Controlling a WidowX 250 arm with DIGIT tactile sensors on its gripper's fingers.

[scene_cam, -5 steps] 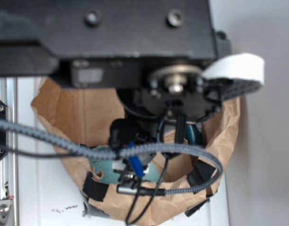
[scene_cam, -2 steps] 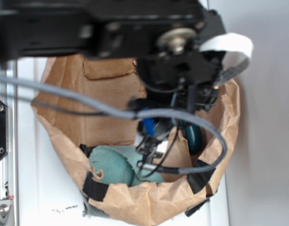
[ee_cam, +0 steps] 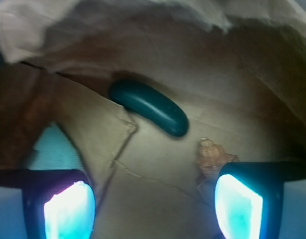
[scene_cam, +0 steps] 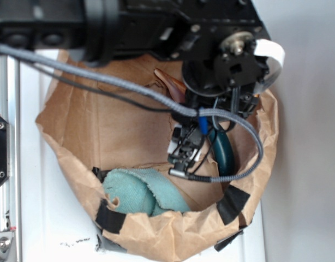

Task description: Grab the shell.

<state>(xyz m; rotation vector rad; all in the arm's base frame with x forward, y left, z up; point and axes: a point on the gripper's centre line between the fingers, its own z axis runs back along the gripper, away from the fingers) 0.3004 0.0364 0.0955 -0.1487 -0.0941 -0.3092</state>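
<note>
My gripper [ee_cam: 153, 204] has black fingers with pads [ee_cam: 69, 209] glowing bright cyan-white. The shell [ee_cam: 212, 155] is orange-tan with a knobbly ribbed pattern; from outside it shows reddish brown [scene_cam: 172, 84]. The oblong object [ee_cam: 149, 107] is smooth dark green-teal with no pattern. The paper bag [scene_cam: 102, 131] is plain brown kraft, patched with black tape [scene_cam: 108, 217] along its near rim. The cloth [scene_cam: 140, 191] is teal with frayed edges. My cable [scene_cam: 129, 90] is braided grey.

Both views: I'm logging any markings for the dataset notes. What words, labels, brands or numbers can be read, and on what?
None can be read in either view.
The paper bag is plain brown.
The dark marks on the white surface are smudges, too small and blurred to read as text.
</note>
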